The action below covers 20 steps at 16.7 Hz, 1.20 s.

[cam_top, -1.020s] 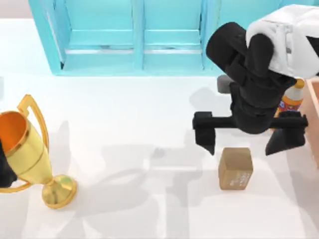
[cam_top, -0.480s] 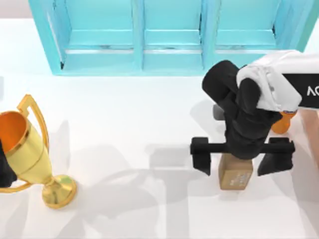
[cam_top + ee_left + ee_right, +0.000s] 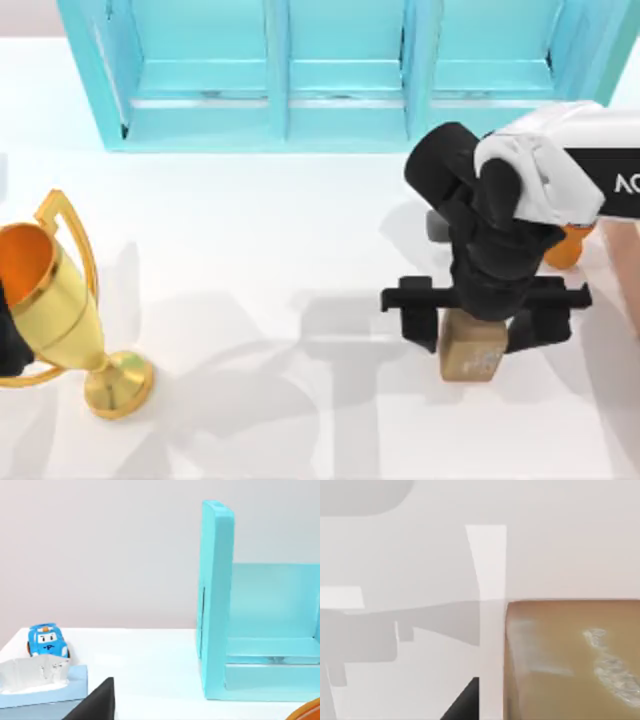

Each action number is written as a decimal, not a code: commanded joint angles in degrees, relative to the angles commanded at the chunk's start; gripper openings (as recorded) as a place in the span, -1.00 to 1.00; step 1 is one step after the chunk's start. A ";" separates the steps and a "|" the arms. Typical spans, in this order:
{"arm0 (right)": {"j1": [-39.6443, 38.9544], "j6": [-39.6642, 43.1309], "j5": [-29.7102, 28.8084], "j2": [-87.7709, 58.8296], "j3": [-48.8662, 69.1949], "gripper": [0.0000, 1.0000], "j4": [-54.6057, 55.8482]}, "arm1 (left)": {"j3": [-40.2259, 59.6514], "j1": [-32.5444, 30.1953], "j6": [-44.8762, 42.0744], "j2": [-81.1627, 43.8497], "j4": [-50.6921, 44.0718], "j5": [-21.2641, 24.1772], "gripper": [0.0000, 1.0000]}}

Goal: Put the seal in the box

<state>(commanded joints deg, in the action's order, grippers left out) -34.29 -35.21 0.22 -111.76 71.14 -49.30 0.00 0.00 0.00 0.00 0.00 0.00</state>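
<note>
Presently we find the seal [image 3: 472, 352] only slightly hidden under our right arm in the top view; its near face with pale marks shows below the wrist. It stands on the white table [image 3: 270, 260], right of centre, near side. The right gripper [image 3: 484, 326] straddles it, one black finger [image 3: 421, 322] just left of the block and the other just right; we cannot tell whether either pad touches it. The jaws stand narrower than half a second ago, when the fingers sat clearly wider on both sides; the arm's height appears little changed since then, whereas a second ago it was farther back with the block uncovered. The seal has not shifted.

At the right edge we note a salmon-pink strip, the box [image 3: 630, 270], cut off by the frame; its contents cannot be seen. An orange bottle [image 3: 568, 247] is mostly masked by the arm. The turquoise shelf unit [image 3: 330, 75] spans the far side. A gold trophy [image 3: 62, 305] stands at the left, its cup interior orange, beside our left arm, parked at the left edge.

The right wrist view gives the seal [image 3: 572, 660] close up, cropped at the frame. The left wrist view shows a blue toy car [image 3: 46, 641] and a tissue box [image 3: 40, 685].
</note>
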 joint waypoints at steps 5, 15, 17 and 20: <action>0.00 0.00 0.00 0.00 0.00 -0.66 0.00 | 0.00 0.00 0.00 0.00 0.00 0.00 1.00; 0.00 0.00 0.00 0.00 0.00 -1.00 0.00 | 0.00 0.00 0.00 0.00 0.00 0.00 1.00; 0.16 -0.04 -0.05 0.16 0.17 -1.00 -0.17 | 0.00 0.00 0.00 0.00 0.00 0.00 1.00; 0.18 -0.17 0.02 1.05 3.45 -1.00 -4.23 | 0.00 0.00 0.00 0.00 0.00 0.00 1.00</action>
<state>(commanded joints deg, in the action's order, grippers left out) -34.11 -35.37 0.23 -110.71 74.59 -53.53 0.00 0.00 0.00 0.00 0.00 0.00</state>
